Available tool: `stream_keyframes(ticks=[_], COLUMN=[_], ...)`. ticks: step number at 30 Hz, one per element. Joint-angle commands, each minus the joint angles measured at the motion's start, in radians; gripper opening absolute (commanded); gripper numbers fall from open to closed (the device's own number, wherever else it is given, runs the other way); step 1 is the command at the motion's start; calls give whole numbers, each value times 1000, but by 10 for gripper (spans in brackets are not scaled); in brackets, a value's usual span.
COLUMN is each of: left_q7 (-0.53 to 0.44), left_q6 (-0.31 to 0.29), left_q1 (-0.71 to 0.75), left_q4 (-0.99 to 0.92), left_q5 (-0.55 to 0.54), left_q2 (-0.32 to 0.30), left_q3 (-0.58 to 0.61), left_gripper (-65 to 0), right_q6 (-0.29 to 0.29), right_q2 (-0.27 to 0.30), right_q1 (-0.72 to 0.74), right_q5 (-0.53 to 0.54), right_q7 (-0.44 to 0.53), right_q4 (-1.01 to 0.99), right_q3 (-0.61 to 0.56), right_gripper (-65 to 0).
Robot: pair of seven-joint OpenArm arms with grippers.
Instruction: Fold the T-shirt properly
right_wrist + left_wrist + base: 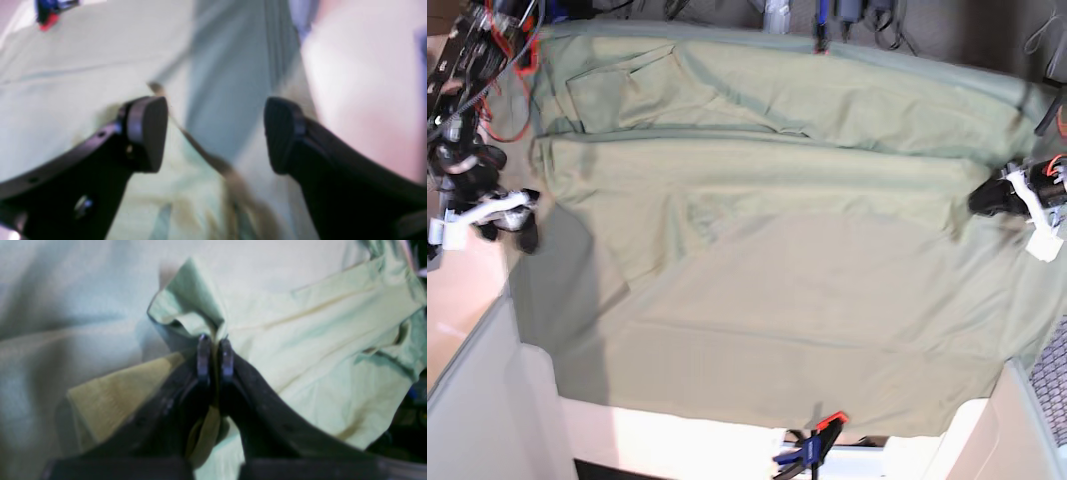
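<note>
1. Left gripper (215,355): jaws nearly shut, pinching a bunched fold of the T-shirt (300,350); seen in the base view at the right table edge (987,198), clamped on the shirt's edge.
2. Right gripper (215,135): wide open, both pads bare, nothing held; hem-like fabric edge blurred beneath the gap. In the base view, positioned at the left table edge (512,232), just beside the cloth border, contact not discernible.
3. T-shirt (757,270): spread across the middle of the tablecloth (907,95), one side drawn toward the left gripper.
4. Labels and writing: none legible; wrist views blurred.
5. Edges: tablecloth fixed by a clamp (812,450) at the near edge and another clamp (822,38) at the far edge; a clamp (48,13) visible top left in the right wrist view.
6. Open room: bare cloth along the far side of the table; pale floor showing near the lower left corner.
</note>
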Motion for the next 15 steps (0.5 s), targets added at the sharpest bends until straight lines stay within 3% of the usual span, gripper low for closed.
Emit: stream_keyframes(ticks=[1, 6, 10, 15], left_q7=[-13, -8, -6, -8], left_q6=[-10, -10, -10, -10], left_q1=[-13, -13, -13, -14], left_q4=[13, 13, 13, 13], left_q5=[-18, -16, -17, -21], left_q2=[-23, -23, -23, -22], left_q3=[-10, -10, -10, -10], left_gripper=[-650, -650, -650, -650], right_q6=[0, -5, -6, 37], right_q2=[-2, -51, -70, -109], right_q1=[50, 227, 330, 347], right_q5=[-21, -200, -206, -201], right_q7=[31, 140, 190, 191], right_q4=[-24, -348, -591, -653], right_q3=[-26, -167, -203, -203], right_gripper=[-207, -207, -207, -207])
